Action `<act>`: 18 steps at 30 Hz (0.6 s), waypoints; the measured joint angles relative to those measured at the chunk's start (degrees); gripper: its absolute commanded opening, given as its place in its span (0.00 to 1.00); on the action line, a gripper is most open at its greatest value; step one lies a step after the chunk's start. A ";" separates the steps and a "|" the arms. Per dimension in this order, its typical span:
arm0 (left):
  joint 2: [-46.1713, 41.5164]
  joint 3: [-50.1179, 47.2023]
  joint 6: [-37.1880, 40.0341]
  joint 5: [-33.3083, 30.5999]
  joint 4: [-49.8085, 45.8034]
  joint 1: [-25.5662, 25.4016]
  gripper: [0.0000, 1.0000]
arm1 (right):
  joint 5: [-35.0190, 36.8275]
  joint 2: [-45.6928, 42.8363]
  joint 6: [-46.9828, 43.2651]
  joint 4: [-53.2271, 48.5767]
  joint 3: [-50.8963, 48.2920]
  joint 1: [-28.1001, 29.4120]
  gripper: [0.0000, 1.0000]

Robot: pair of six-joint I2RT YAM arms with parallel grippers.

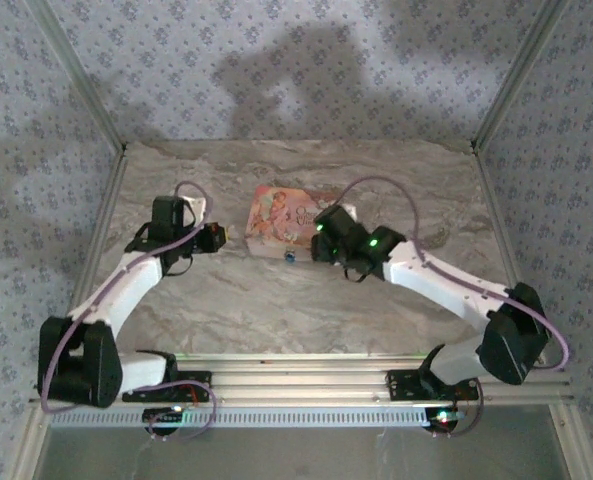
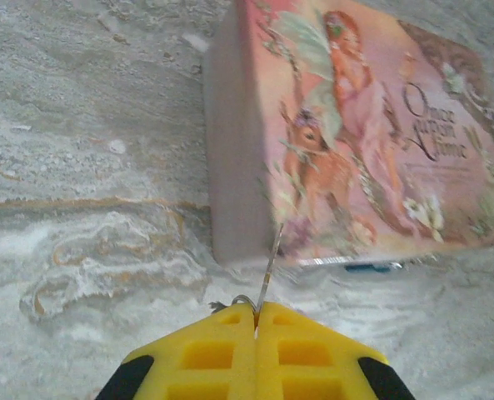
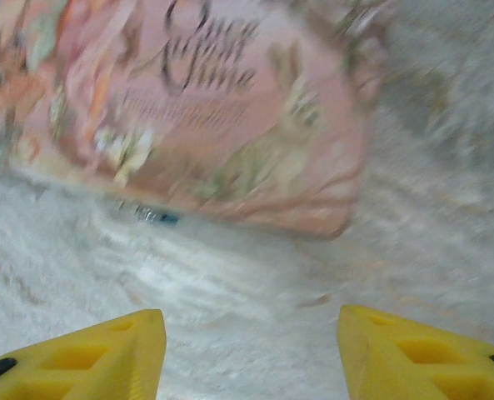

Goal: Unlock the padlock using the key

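Marble table (image 1: 306, 310), pink box (image 1: 286, 222) on it, left gripper (image 2: 256, 321) clamped on the key (image 2: 270, 267), right gripper (image 3: 251, 317) open.

Box lies flat mid-table toward the far side, fairy-and-deer artwork face up. The arms flank it in the top view, left arm on the box's left and right arm on its right. Left gripper: yellow fingers (image 2: 213, 350) pressed together, thin key blade sticking out from between the tips toward the box's near corner, small wire ring at the pinch point. Right gripper: fingers stand well apart with nothing between them, bare table under the gap, box just ahead. Padlock (image 1: 290, 257): small blue-and-silver piece at the foot of the box's near edge. It is too blurred to tell shackle state.
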 measured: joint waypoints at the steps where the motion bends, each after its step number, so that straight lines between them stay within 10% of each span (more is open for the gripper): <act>1: -1.84 -0.79 0.07 0.37 -0.31 -0.20 0.00 | 0.66 1.60 1.33 1.05 -0.39 2.14 0.57; 7: -9.14 -4.83 -0.96 2.36 -1.31 -3.78 0.00 | 3.34 16.06 6.86 6.01 3.87 9.57 0.57; 18: -14.58 -15.58 -10.71 4.74 1.99 -10.43 0.00 | 6.54 22.75 10.78 10.38 8.85 6.43 0.52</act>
